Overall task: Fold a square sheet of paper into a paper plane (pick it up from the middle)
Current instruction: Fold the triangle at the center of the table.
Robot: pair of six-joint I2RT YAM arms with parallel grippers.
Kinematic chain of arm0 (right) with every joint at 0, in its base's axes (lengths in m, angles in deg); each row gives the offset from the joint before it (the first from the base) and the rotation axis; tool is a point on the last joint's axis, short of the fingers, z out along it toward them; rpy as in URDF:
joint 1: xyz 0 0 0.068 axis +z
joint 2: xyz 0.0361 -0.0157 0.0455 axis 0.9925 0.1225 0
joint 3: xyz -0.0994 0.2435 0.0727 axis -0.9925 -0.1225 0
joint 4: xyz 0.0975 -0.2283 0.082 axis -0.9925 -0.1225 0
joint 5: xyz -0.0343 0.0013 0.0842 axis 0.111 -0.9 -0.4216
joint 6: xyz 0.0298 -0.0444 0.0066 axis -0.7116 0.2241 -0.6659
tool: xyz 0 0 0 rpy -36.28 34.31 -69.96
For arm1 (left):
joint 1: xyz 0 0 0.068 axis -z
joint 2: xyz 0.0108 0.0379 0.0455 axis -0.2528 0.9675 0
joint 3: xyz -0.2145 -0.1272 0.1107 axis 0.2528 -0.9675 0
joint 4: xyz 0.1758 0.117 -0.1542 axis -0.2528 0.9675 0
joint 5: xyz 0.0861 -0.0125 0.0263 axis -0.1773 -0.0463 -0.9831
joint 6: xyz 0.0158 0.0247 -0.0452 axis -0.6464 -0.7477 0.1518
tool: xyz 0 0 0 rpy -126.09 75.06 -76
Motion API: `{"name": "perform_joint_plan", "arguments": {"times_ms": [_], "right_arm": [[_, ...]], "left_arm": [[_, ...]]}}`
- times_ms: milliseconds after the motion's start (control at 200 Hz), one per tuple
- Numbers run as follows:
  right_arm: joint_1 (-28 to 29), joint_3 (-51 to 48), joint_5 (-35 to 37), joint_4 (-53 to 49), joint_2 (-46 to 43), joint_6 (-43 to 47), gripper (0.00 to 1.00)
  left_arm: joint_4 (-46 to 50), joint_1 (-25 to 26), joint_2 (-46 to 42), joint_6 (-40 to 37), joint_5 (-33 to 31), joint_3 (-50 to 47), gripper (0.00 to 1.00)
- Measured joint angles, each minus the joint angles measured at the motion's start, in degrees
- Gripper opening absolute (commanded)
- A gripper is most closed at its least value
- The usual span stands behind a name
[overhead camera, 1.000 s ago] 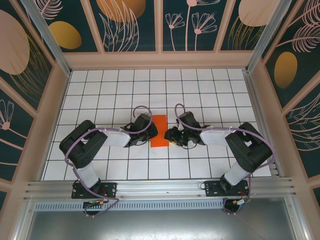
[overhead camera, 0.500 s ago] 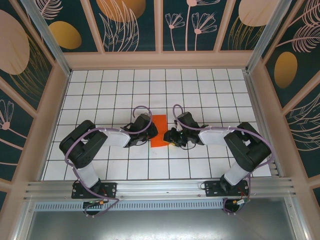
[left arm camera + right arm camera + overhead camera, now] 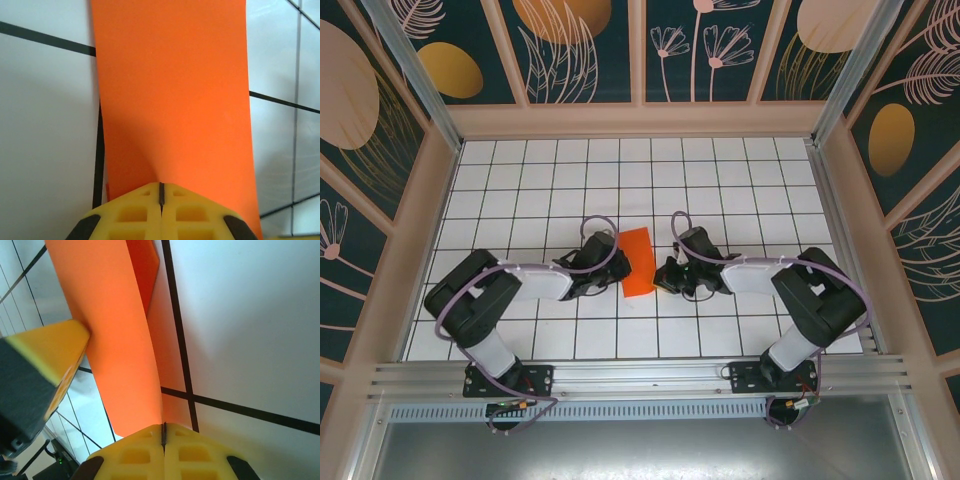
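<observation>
My left pincer (image 3: pixel 161 194), right pincer (image 3: pixel 163 432) both pinch paper (image 3: pixel 638 260) by opposite edges; sheet light, floppy, creases easily

square sheet of paper (image 3: pixel 637 262) in the middle of the table (image 3: pixel 720 180), between left fingers (image 3: pixel 130 215) and right fingers (image 3: pixel 200 456)

Robot test cell, lab-style — boxed in by wood-framed wall panels (image 3: pixel 582 45) printed with leaves and flowers, floored in white gridded tiles (image 3: pixel 520 190), fronted by an aluminium rail (image 3: pixel 640 377) with two arm bases (image 3: pixel 508 380) bolted on.
</observation>
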Motion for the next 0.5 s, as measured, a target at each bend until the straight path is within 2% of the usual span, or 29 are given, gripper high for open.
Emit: {"name": "perform_joint_plan", "arguments": {"times_ms": [165,390,500], "right_arm": [[-0.3,-0.1,-0.4,-2.8,-1.7,1.6,0.00],[-0.5,-1.5,-1.5,-5.6,-3.9,2.7,0.00],[-0.5,-1.6,-1.8,-5.6,-4.0,2.7,0.06]], "left_arm": [[-0.2,-0.4,-3.7,-3.0,1.1,1.1,0.09],[-0.4,-0.7,1.2,-4.7,1.5,3.0,0.04],[0.7,-0.7,3.3,-4.9,1.4,3.4,0.03]]}}
